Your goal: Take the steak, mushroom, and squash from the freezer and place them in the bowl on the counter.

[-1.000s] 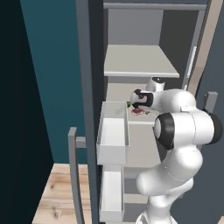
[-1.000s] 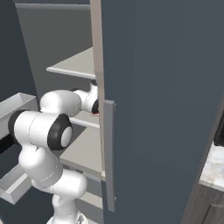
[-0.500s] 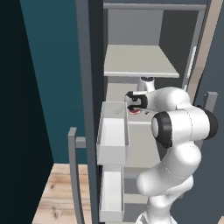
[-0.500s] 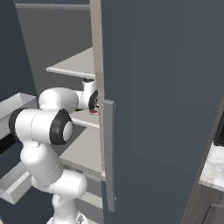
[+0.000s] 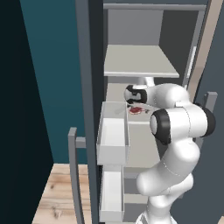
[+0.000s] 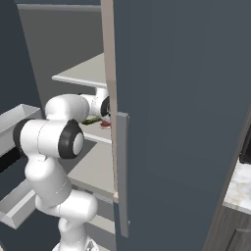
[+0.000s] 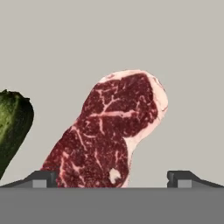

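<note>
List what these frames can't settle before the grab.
- Tiny tan-capped mushroom: not identifiable on the pale grey freezer shelf.
- Dark green speckled squash: cut off by the hand view's left edge.
- Flat red marbled steak: near end hidden below the hand view's bottom band; left base view, the white arm covers part.
- Yellowish bowl: not identifiable.

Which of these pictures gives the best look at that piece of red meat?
The hand view: the steak lies flat on the pale shelf, marbling clear, between the open jaws' tips. In the left base view it is a small red patch beside the arm. In the right base view, a red sliver shows at the door's edge.
</note>
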{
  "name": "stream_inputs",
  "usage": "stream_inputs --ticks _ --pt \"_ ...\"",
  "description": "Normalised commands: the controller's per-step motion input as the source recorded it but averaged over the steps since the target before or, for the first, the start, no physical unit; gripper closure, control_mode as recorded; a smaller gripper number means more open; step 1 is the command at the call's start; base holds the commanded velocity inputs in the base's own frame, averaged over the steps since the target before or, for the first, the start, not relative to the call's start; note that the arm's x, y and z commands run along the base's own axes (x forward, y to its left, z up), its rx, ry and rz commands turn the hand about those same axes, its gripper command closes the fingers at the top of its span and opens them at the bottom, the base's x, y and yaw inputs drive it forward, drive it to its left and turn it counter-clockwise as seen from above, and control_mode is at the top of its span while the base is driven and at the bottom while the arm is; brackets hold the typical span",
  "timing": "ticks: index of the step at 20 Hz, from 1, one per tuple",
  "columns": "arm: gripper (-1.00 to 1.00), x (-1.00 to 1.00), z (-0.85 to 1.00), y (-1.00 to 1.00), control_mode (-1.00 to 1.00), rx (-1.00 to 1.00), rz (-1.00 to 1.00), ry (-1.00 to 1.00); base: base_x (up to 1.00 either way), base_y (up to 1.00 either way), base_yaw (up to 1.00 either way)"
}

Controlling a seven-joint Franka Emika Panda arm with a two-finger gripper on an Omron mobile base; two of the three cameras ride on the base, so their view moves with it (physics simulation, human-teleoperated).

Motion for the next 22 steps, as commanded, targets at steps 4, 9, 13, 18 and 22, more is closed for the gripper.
stream_inputs --ticks 4,9,13,18,22 --pt "-1.0 -0.12 0.0 0.04 -1.0 0.03 0.0 -0.11 0.0 0.0 0.0" --pt "-1.0 0.0 -0.21 0.18 -1.0 0.01 0.0 -0.04 0.0 0.0 0.0" --pt "-1.0 0.06 -0.43 0.14 -1.0 0.0 0.0 0.0 0.0 0.0 0.0" --pt "-1.0 0.1 -0.23 0.0 -1.0 0.0 0.0 -0.01 0.0 0.0 0.0" --pt "-1.0 0.0 0.0 0.02 -1.0 0.0 0.0 -0.04 0.0 0.0 0.0"
